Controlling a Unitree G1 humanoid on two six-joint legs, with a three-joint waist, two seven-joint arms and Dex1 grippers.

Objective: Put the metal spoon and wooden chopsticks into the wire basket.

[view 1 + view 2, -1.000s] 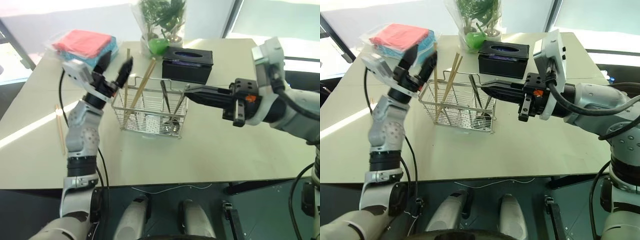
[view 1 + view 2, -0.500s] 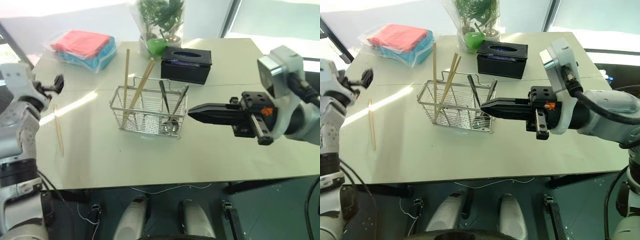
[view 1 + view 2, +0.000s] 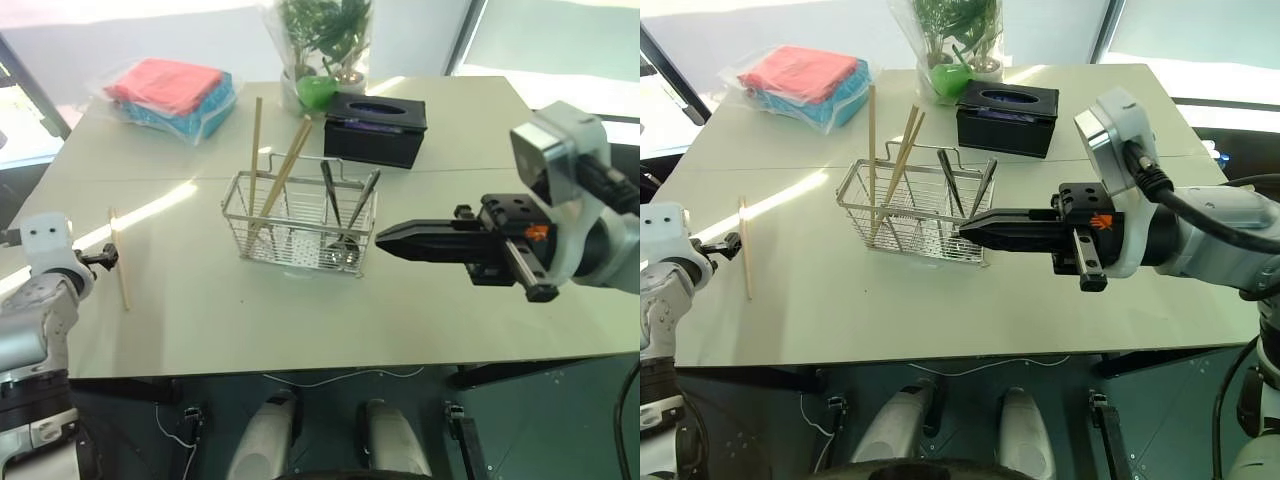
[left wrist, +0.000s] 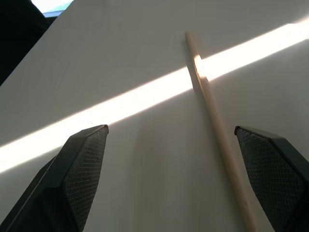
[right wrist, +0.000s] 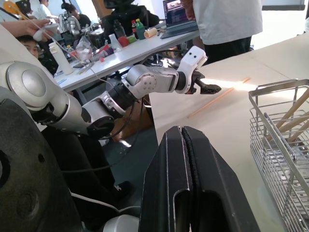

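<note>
Left claw (image 4: 171, 183) has swung from above the wire basket (image 3: 300, 222) down to the loose chopstick (image 3: 120, 260) on the bench (image 3: 400, 310), fingers apart around it, likely the last pickup. Right claw (image 3: 385, 237) hangs beside the basket, pressed together, empty. Basket holds three wooden chopsticks (image 3: 270, 180) and dark utensils; metal spoon unclear.

Wooden chopstick (image 4: 215, 126) lying on pale table (image 4: 120, 58), crossed by sunlit stripe, between wide-apart left gripper (image 4: 176, 166) jaws

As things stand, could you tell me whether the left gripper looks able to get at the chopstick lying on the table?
Probably yes: the open left gripper points at the lone chopstick on the table, with nothing between them.
</note>
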